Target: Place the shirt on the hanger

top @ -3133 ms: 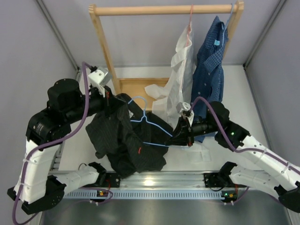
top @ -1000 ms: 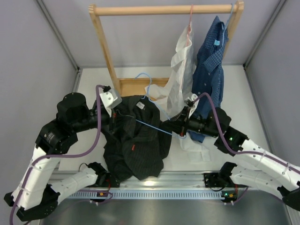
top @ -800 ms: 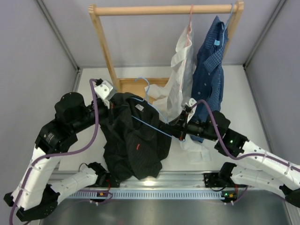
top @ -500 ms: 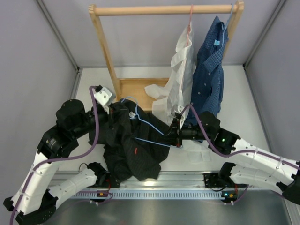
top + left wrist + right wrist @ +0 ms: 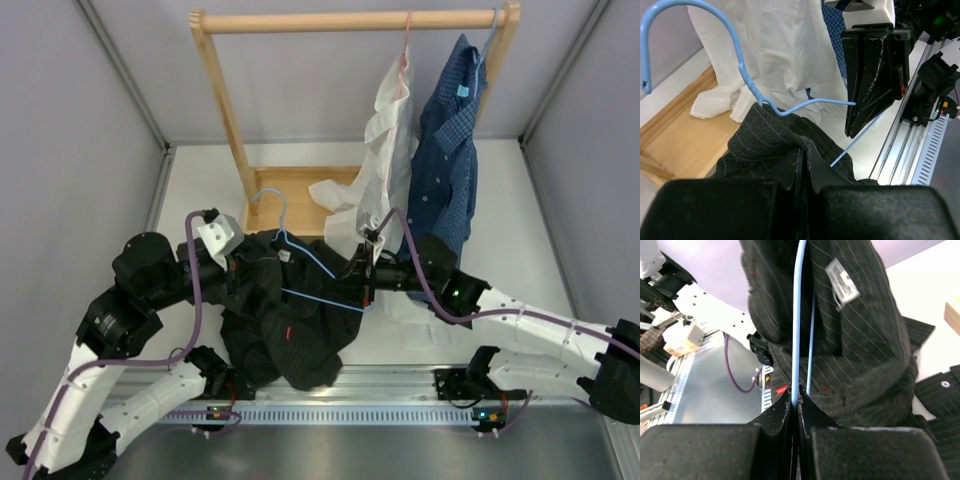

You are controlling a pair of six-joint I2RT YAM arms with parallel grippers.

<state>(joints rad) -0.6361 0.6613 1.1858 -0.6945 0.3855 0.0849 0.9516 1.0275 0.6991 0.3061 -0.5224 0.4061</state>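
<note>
My right end effector [image 5: 795, 396], clamped on the hanger [image 5: 800, 315], should feed it gently forward into the shirt [image 5: 767, 135] pinched by my left end effector [image 5: 804, 154].

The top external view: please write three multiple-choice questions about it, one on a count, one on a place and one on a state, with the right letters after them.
1. How many garments hang from the wooden rail? A. One B. Two C. Three
2. Where is the black shirt? A. On that rail B. Against the right wall C. Between the left gripper and the right gripper
3. The right gripper is: A. shut on the hanger B. open C. shut on the rail

B: a white shirt and a blue shirt hang there.
C: it is bunched between them.
A: the light-blue wire runs between its closed fingers.
</note>
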